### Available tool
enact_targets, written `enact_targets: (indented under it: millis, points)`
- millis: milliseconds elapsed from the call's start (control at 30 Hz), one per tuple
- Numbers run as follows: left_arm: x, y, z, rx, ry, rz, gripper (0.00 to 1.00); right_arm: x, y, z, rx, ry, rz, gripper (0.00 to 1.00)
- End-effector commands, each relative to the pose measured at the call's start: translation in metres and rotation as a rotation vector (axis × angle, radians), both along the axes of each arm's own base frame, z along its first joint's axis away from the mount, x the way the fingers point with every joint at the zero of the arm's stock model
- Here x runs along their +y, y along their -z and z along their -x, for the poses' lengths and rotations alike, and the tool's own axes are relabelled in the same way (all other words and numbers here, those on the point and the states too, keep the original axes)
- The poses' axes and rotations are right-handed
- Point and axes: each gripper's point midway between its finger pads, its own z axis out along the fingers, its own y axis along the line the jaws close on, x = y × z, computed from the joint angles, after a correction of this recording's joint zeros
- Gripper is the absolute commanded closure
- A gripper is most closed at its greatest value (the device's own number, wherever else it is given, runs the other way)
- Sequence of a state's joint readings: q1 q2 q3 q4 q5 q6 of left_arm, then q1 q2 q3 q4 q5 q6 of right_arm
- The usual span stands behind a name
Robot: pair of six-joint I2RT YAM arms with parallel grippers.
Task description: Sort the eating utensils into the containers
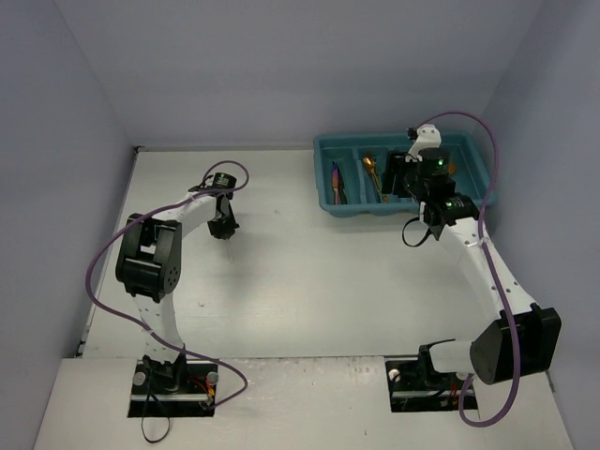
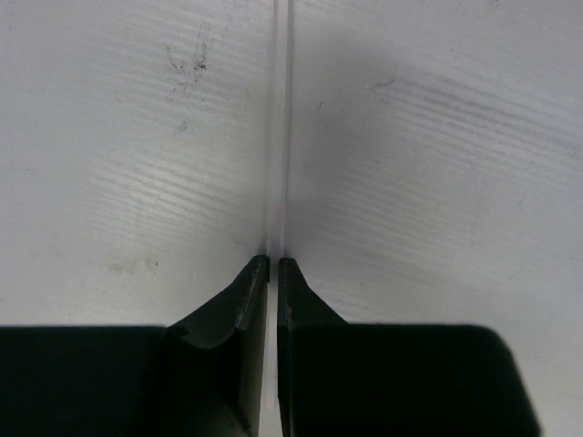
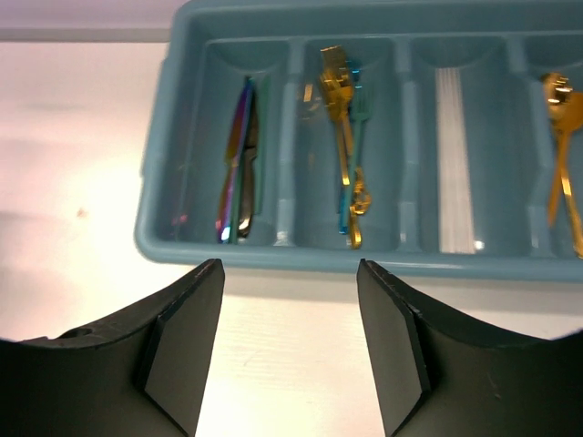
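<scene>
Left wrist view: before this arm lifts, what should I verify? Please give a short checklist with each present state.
1. Left fingers closed on the white chopstick: ok.
2. Chopstick centred between them: ok.
3. Grip firm enough for lifting: cannot tell.
4. White-chopstick compartment of the teal tray has room: ok.
5. Right fingers open, holding nothing: ok.
6. Right arm out of the way to the tray: not ok, it hangs at the tray's near edge.
</scene>
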State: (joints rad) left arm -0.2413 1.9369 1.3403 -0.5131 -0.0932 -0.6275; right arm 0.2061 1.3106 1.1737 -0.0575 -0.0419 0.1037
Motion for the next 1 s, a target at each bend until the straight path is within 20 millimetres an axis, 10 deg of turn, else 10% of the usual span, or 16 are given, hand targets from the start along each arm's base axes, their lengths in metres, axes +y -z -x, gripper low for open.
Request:
enact_targets:
  millis: [0,467,767,967]
  points:
    - [-0.006,-0.015,-0.009,-0.04,0.003,0.028,1.0,0.043,-0.026,0.001,-0.076,-0.171,-0.058,0.41]
    - [-0.064,-0.168,0.001,-0.523,0.072,0.389,1.0,0.243,-0.023,0.088,0.005,-0.7,-0.215,0.33]
    - [-0.107,-0.271,0.035,-0.814,0.18,0.688,1.0,0.306,-0.026,0.113,-0.014,-0.778,-0.219,0.35]
    - [-0.119,-0.293,0.054,-0.858,0.228,0.742,1.0,0.316,-0.029,0.108,-0.032,-0.747,-0.219,0.38]
